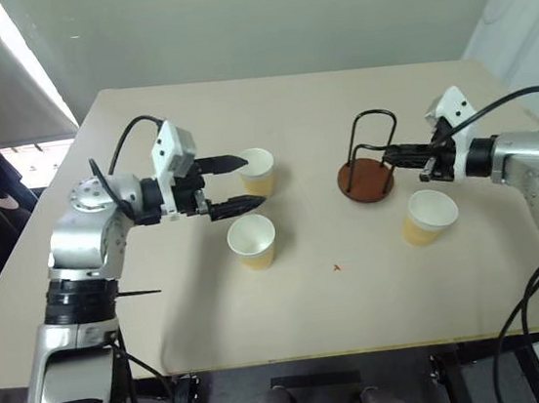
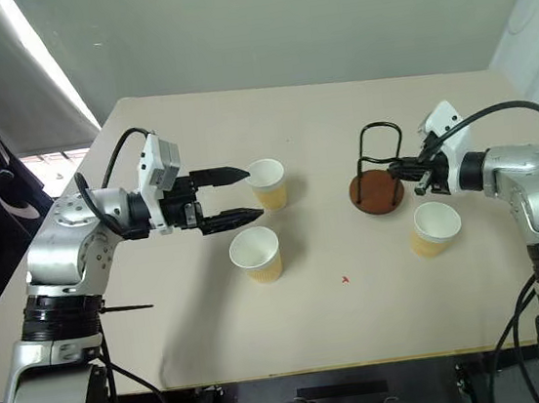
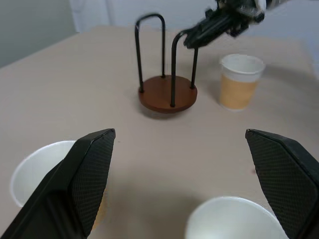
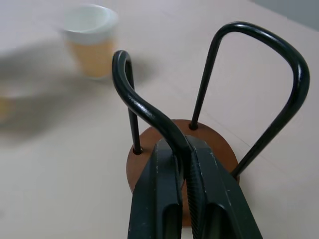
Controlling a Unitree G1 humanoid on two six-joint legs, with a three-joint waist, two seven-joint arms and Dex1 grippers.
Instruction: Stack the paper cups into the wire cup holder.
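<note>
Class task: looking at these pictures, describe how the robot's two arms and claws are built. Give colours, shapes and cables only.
Both arms are rounded silver-grey metal segments with black bands at the joints. Each wrist carries a white boxy block. Black cables loop from the arms to the wrists. The left claw and right claw each have two black tapering fingers, with finely textured inner faces.

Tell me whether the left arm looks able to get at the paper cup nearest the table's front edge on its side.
Probably yes. The left gripper is wide open just above that white-and-tan paper cup, with bare tan table around it. Only the second cup stands close, behind the fingertips, and seems off the path.
</note>
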